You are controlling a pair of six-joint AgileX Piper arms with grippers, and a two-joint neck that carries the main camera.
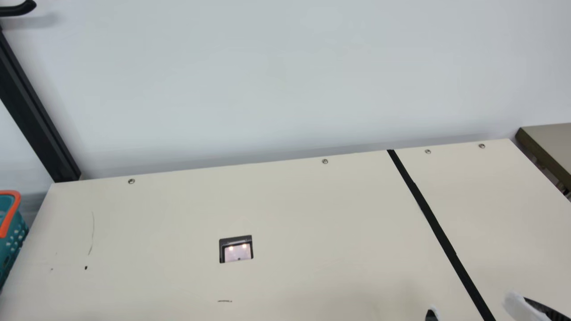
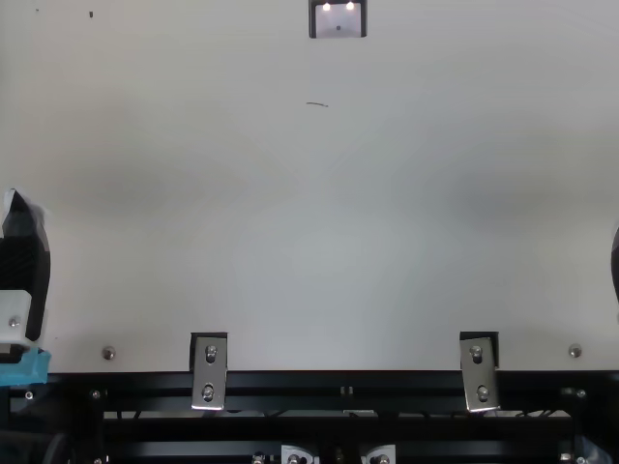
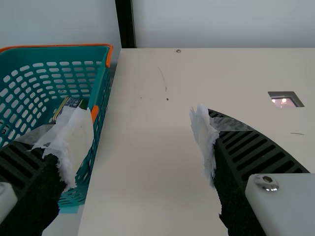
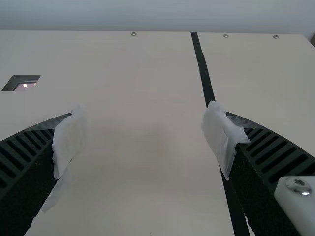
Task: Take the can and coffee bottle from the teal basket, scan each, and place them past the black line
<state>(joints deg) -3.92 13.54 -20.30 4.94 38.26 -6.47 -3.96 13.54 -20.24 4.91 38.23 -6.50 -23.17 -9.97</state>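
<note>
Main view: cream bench [image 1: 294, 209], scanner [image 1: 238, 252] set into it, two lights glowing in its window. Black line [image 1: 429, 214] runs from the far edge toward the near side, right of the scanner. Teal basket [image 1: 12, 243], orange handle, at the left end. Right gripper [image 1: 473, 304] at the near right – fingertips on either side of the line as seen here.

Top view: left gripper [image 2: 26, 256] over the near left of the bench. Two metal brackets [image 2: 209, 372] [image 2: 479, 374] at the near edge.

Left wrist view: left gripper [image 3: 130, 115], jaws released, spread wide. One item [image 3: 72, 103] with a gold-edged dark label inside the basket, partly hidden behind a finger – cannot tell if can or coffee bottle. Whether that finger touches the basket: cannot tell.

Right wrist view: right gripper [image 4: 142, 109], jaws released, wide apart, bench between them; the line passes behind one finger.
</note>
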